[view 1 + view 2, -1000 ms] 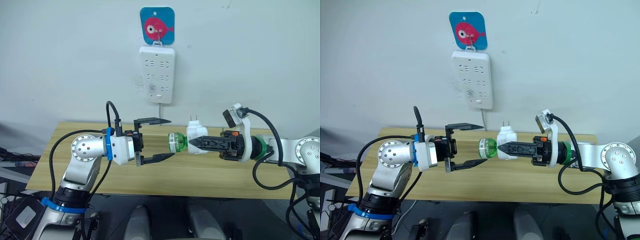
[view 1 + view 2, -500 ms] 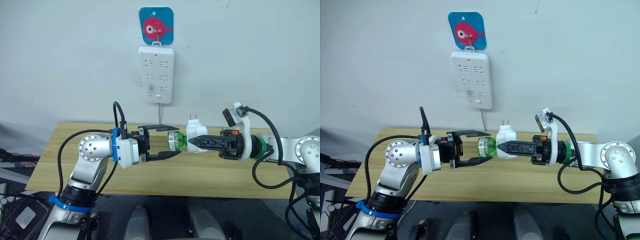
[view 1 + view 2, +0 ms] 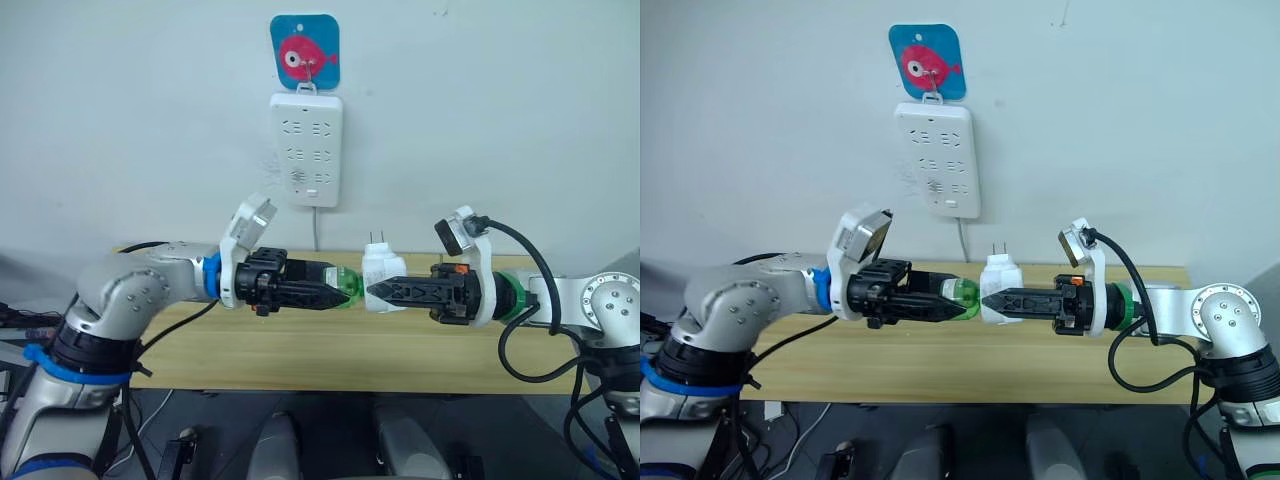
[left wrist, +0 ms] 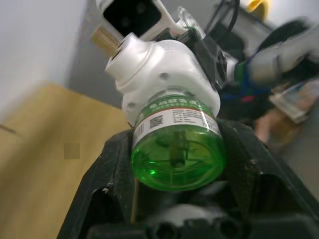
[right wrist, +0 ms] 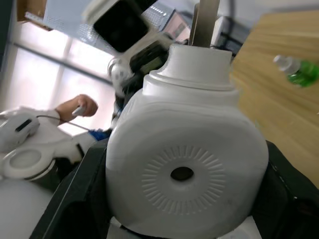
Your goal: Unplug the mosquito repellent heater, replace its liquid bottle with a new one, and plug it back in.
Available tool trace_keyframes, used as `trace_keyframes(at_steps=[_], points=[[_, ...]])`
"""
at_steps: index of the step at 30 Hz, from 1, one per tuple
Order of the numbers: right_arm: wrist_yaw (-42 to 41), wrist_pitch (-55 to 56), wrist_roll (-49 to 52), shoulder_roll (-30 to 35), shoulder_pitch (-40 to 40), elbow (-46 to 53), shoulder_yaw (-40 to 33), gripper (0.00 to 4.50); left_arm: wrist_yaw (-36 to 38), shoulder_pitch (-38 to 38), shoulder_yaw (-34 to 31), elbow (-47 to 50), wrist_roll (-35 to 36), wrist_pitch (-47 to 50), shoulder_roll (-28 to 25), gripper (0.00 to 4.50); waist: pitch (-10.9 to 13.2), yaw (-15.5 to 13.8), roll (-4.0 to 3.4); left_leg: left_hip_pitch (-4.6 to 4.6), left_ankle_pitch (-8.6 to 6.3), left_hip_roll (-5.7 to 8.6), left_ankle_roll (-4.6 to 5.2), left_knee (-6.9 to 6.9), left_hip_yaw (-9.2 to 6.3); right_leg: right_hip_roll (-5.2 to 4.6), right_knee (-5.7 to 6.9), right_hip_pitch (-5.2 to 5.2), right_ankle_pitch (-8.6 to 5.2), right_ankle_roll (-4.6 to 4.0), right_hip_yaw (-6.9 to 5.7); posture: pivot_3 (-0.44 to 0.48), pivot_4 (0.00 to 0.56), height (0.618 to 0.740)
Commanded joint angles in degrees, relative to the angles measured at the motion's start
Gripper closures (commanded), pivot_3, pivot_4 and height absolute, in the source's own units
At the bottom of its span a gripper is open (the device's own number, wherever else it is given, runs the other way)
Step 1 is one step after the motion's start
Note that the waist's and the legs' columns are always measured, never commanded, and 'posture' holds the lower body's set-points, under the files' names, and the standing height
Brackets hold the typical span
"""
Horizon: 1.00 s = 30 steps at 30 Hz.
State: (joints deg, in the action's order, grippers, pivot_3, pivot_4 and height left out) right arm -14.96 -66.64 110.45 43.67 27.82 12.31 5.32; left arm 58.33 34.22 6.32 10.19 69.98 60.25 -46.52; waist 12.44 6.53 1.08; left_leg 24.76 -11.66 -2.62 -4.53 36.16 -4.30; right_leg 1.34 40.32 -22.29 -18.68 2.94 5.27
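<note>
Left eye view: the left gripper (image 3: 335,295) has its fingers clamped on the green bottle (image 3: 347,285), held over the table (image 3: 300,350). The bottle sits in the white heater (image 3: 377,280), prongs up, squeezed between the right gripper (image 3: 378,291) fingers, below the wall power strip (image 3: 306,149).

My left claw (image 3: 335,296) has black fingers; my right claw (image 3: 375,290) likewise black. The mosquito repellent heater (image 3: 378,277) is plain white, with a ring of fine radial ribs moulded around a dark centre hole on one face. Its liquid bottle (image 4: 177,147) is translucent green and carries a white label band printed with small dark text and a code square. The surface (image 3: 330,350) is pale wood grain. A second green bottle (image 5: 298,73) with a clear cap lies on it. The power strip (image 3: 306,150) is white; the plaque (image 3: 305,50) above is blue with a pink fish.
</note>
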Motion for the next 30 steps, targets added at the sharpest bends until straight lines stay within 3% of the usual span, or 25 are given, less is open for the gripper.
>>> trace_keyframes(at_steps=[1, 15, 30], points=[[-0.81, -0.47, 0.10, 2.00, -0.57, -0.32, -2.29, 1.41, -2.39, 1.49, -7.23, -5.86, 4.87, 8.20, -3.36, 2.24, 0.00, 0.09, 0.00, 0.00, 0.00, -0.01, 0.00, 0.00, 0.00, 0.00, 0.00, -0.01, 0.00, 0.00, 0.00, -0.139, 0.189, 0.725], [-1.31, 0.13, -0.65, 2.70, -1.08, -0.04, -2.25, 1.41, -8.19, 0.06, -10.75, -8.17, 10.33, 17.82, -4.38, 2.24, 0.00, -0.06, 0.00, -0.01, 0.01, -0.01, -0.01, 0.00, -0.01, -0.02, 0.05, -0.03, 0.00, -0.03, 0.01, -0.133, 0.188, 0.725], [-1.35, 1.06, 0.30, 2.29, -0.53, -0.06, -1.42, 1.43, -9.83, -2.57, -10.64, -5.66, 11.28, 16.14, -2.96, 2.24, 0.00, -0.15, 0.00, -0.01, 0.00, 0.00, -0.01, -0.01, 0.02, -0.04, 0.05, -0.03, 0.02, -0.06, 0.04, -0.134, 0.193, 0.725]])
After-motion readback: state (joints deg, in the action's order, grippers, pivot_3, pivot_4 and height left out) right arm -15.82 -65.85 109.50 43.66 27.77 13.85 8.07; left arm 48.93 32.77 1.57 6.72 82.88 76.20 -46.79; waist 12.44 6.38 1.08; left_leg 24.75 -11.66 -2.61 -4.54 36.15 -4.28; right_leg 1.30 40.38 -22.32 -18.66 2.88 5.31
